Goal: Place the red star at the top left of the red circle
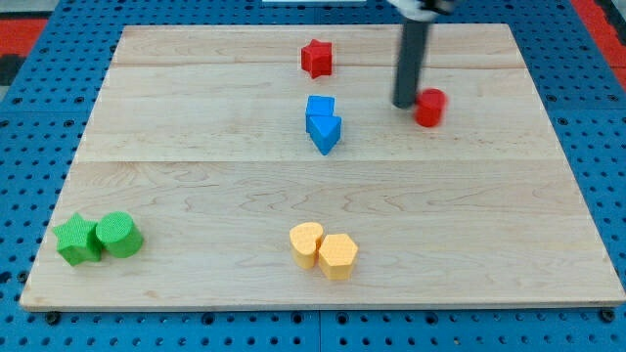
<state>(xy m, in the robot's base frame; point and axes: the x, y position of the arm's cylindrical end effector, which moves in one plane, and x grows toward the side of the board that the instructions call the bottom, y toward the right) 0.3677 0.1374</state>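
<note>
The red star [316,58] lies near the view's top, a little left of the middle. The red circle [429,107] lies to its right and lower. My tip [406,104] stands just at the circle's left side, touching it or nearly so. The star is well to the upper left of both the tip and the circle, about a hand's width away.
Two blue blocks [322,122] sit together below the star. Two yellow blocks [324,249] lie at the bottom middle. Two green blocks [98,238] lie at the bottom left. The wooden board [196,166] is bordered by a blue pegboard.
</note>
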